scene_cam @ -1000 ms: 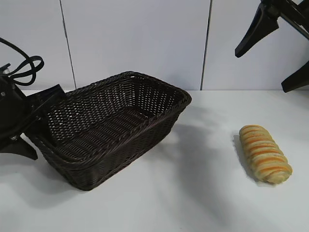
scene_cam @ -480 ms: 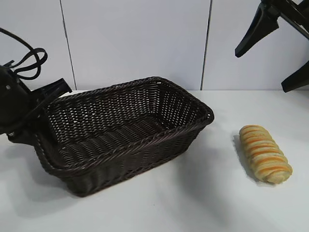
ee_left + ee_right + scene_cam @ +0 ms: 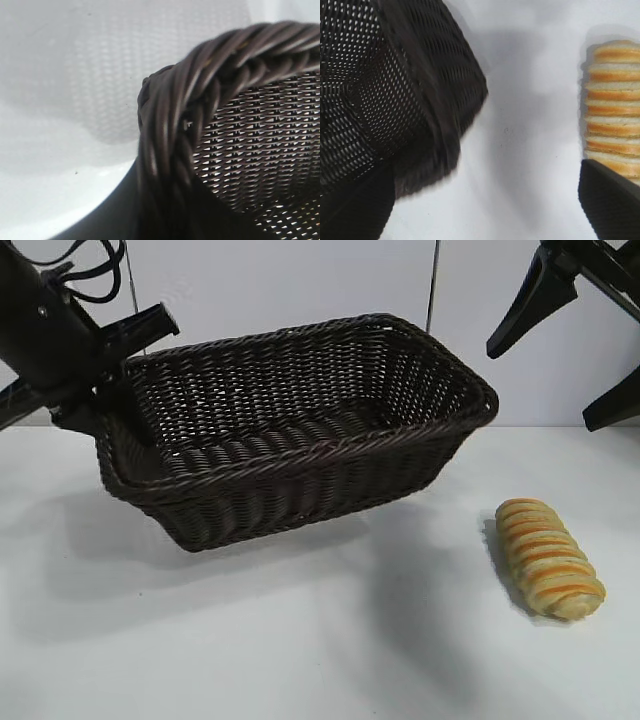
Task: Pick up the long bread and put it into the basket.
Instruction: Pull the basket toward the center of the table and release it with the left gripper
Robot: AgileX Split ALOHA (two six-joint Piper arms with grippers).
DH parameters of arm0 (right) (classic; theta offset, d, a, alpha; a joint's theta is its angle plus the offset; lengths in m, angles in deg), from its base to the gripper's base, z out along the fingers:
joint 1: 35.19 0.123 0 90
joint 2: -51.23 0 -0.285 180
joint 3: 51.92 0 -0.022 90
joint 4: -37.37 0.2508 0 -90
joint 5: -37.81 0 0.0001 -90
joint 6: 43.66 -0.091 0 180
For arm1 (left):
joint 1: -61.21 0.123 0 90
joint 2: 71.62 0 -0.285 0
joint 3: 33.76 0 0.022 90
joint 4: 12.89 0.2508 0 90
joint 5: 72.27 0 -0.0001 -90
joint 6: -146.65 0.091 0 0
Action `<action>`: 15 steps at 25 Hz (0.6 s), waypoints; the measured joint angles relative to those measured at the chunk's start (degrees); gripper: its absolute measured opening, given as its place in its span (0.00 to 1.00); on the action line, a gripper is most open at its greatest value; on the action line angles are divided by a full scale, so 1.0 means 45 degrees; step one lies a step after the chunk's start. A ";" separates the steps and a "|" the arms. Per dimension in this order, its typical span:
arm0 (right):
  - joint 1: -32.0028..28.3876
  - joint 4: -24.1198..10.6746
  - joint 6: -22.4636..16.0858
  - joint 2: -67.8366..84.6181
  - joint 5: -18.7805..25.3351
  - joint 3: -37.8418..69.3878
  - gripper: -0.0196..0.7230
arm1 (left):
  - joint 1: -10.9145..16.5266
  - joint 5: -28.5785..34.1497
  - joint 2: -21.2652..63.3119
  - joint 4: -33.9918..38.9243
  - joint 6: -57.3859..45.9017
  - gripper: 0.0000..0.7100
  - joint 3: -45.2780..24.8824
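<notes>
The long bread (image 3: 550, 558) lies nearest on the white desk (image 3: 330, 640), at about four o'clock, untouched. Farther back, the basket (image 3: 300, 445) hangs clear of the desk, tilted, its shadow beneath it. My left pincer (image 3: 100, 375) is clamped on its braided rim at the ten o'clock end, holding it aloft. My right pincer (image 3: 565, 345) hovers high at two o'clock above the bread, its fingers (image 3: 612, 202) spread apart and empty.
</notes>
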 joint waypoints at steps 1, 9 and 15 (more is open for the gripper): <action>0.0000 0.0000 0.0000 0.0000 0.0011 0.0000 0.96 | 0.0000 0.0267 -0.0248 0.0014 0.0327 0.14 0.0391; 0.0000 0.0000 0.0000 0.0000 0.0079 0.0000 0.96 | -0.0012 0.0808 -0.2001 -0.0095 0.0735 0.14 0.1778; 0.0000 0.0000 0.0000 0.0000 0.0092 0.0000 0.96 | -0.0012 0.0346 -0.2681 -0.0646 0.0876 0.14 0.1860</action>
